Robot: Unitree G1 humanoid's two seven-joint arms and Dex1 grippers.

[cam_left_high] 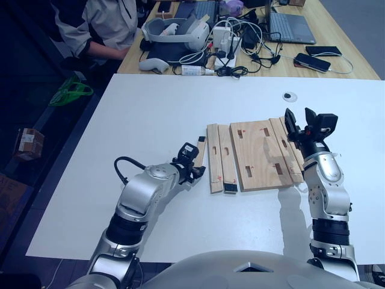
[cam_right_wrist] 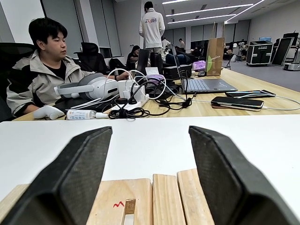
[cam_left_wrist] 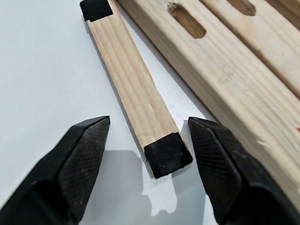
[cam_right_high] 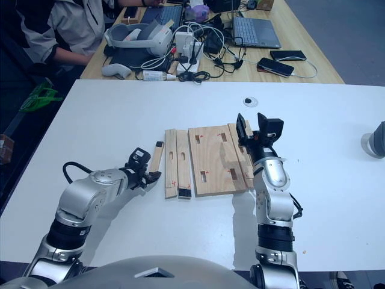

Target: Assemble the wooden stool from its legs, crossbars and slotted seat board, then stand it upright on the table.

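The slotted seat board (cam_left_high: pixel 258 158) lies flat on the white table (cam_left_high: pixel 150 114). Two slotted wooden bars (cam_left_high: pixel 215 159) lie against its left side, and more strips (cam_left_high: pixel 287 144) lie along its right side. Left of the bars lies a thin crossbar (cam_left_wrist: pixel 133 86) with black end caps. My left gripper (cam_left_high: pixel 191 170) is down at the table, open, its fingers (cam_left_wrist: pixel 84 154) on either side of the crossbar's near cap (cam_left_wrist: pixel 168 154) without touching it. My right gripper (cam_left_high: pixel 304 125) stands open above the board's right edge, holding nothing; its pads (cam_right_wrist: pixel 79 173) frame the strips below.
A wooden desk (cam_left_high: pixel 337 66) behind the table holds a laptop, a headset (cam_left_high: pixel 177 30), cables and phones. A small round cap (cam_left_high: pixel 290 95) lies on the table behind the board. A grey object (cam_right_high: pixel 376 139) sits at the far right edge.
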